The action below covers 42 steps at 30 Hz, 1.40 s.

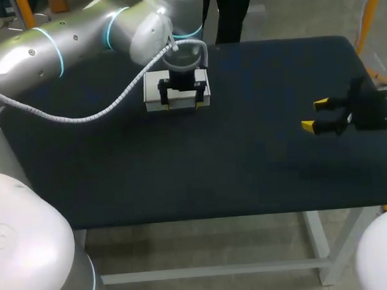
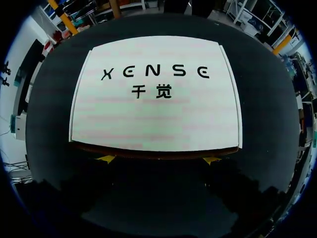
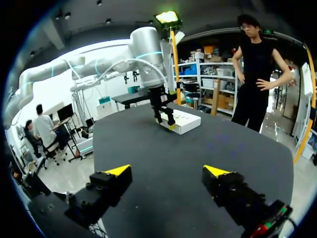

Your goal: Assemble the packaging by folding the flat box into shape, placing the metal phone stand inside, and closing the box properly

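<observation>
A white box (image 1: 176, 92) with black print on its lid lies closed and flat on the black table (image 1: 246, 155), at the back left. My left gripper (image 1: 183, 106) hangs straight down over the box's near edge and is open. In the left wrist view the box lid (image 2: 156, 94) lies ahead of the left gripper (image 2: 159, 159), whose two yellow tips show just past the lid's near edge, wide apart. My right gripper (image 1: 315, 114) is open above the table's right side, far from the box, with nothing between its fingers. From the right gripper (image 3: 167, 171) the box (image 3: 184, 120) lies far ahead. No metal phone stand shows in any view.
The white cable (image 1: 81, 115) of my left arm loops down over the table's left part. The table's front edge (image 1: 204, 217) runs across below both grippers.
</observation>
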Each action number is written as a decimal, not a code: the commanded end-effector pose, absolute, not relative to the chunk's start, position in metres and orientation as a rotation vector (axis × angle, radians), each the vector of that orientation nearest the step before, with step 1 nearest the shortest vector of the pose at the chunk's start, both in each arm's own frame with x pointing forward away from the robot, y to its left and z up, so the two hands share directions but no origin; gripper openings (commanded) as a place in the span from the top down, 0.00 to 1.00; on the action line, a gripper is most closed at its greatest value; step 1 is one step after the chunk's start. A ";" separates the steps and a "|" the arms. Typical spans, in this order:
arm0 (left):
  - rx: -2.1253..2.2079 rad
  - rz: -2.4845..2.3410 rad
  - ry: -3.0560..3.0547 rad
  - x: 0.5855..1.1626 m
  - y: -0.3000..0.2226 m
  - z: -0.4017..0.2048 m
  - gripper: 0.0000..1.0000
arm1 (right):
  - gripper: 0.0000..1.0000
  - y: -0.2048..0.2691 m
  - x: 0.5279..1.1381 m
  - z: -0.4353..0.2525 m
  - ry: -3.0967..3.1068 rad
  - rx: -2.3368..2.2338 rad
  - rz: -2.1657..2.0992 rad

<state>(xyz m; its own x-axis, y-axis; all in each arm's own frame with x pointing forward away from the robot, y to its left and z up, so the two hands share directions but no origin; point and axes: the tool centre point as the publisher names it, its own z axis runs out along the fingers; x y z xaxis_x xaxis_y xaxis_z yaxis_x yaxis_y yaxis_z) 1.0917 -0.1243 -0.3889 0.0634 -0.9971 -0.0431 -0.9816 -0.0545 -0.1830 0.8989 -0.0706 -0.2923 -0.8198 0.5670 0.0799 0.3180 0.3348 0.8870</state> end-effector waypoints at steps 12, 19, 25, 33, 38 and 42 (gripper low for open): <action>-2.193 -0.072 2.080 1.155 -0.111 -0.391 0.00 | 0.00 -0.072 0.898 -0.293 2.354 0.794 1.491; -2.191 -0.079 2.085 1.167 -0.101 -0.388 0.00 | 0.00 -0.072 0.898 -0.293 2.354 0.794 1.491; -2.155 -0.151 2.120 1.149 -0.097 -0.378 0.00 | 0.00 -0.072 0.898 -0.293 2.354 0.794 1.491; -1.929 -0.417 2.242 1.083 -0.092 -0.352 0.00 | 0.00 -0.072 0.898 -0.293 2.354 0.794 1.491; -1.796 -0.635 2.292 1.044 -0.079 -0.340 0.00 | 0.00 -0.072 0.898 -0.293 2.354 0.794 1.491; -1.720 -0.763 2.343 1.026 -0.067 -0.335 0.00 | 0.00 -0.072 0.898 -0.293 2.354 0.794 1.491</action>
